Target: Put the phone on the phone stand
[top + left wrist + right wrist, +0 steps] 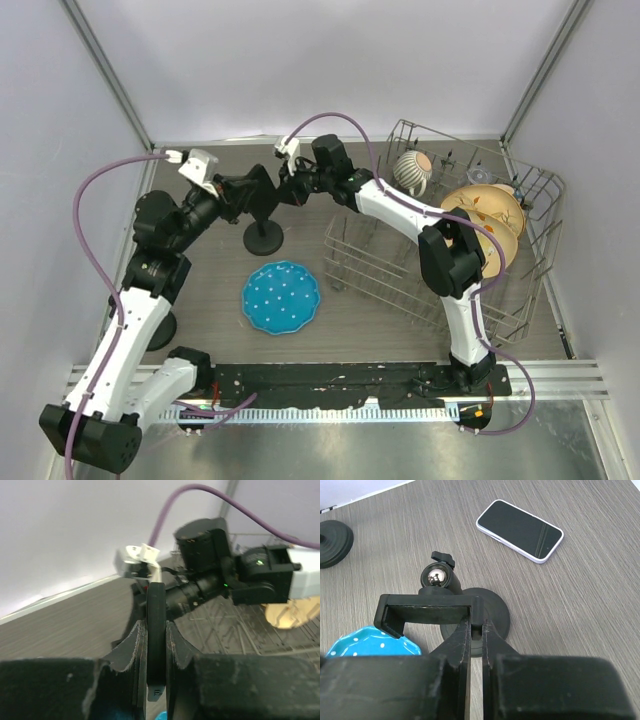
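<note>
The phone (520, 530), dark-screened with a pale rim, lies flat on the wood table beyond the phone stand; in the top view the arms hide it. The black phone stand (264, 238) has a round base (492, 615), a shiny ball joint (436, 576) and a wide clamp bracket (425, 609). My right gripper (476, 630) is shut on the bracket's right-hand end. From the other side, my left gripper (155, 645) is shut on a thin black thing, higher up than the bracket. Both grippers meet above the stand in the top view, left gripper (243, 192) and right gripper (292, 188).
A blue dotted plate (281, 296) lies just in front of the stand. A wire dish rack (380, 270) holding bowls (485, 215) and a mug (411, 172) fills the right side. A second black disc (335, 542) sits on the table to the left.
</note>
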`<state>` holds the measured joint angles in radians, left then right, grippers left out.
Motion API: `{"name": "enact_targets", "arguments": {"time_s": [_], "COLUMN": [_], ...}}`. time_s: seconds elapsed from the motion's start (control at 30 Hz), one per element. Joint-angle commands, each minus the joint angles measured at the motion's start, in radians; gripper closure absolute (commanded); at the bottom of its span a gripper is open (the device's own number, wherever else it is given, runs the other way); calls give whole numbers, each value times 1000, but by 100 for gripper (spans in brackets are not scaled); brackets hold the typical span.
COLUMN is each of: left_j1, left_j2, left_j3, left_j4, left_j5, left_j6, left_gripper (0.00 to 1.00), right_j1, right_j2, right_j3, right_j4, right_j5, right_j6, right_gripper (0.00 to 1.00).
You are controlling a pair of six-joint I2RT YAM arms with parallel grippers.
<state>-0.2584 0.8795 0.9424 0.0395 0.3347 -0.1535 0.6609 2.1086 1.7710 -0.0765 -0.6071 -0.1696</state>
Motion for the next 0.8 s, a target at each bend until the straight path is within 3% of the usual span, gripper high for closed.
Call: {"name": "enact_targets", "arguments": {"time_s": [0.0,0.13,0.3,0.53,0.67,0.77], "left_j1": [4,4,4,7,5,7], "left_j2": [38,110,286,452,516,523], "left_j3": [71,71,177,291,352,343], "left_j4": [82,160,83,-34,-154,-152], "left_j5": [297,440,587,636,597,570], "left_j6": [6,-37,49,198,305,333], "left_gripper": [100,100,100,100,100,100], "right_j1": [5,-10,-17,-30,-37,-40], "right_j2": [-4,5,10,10,14,13], "right_j3": [27,36,41,45,47,47], "right_j4": [0,-6,-12,-22,-22,-22], "right_j5": [-77,-135,-184,-218,-224,-229], "right_j6": [-71,-87,-96,-103,-103,-103], "right_gripper": [99,100,100,99,99,99]}}
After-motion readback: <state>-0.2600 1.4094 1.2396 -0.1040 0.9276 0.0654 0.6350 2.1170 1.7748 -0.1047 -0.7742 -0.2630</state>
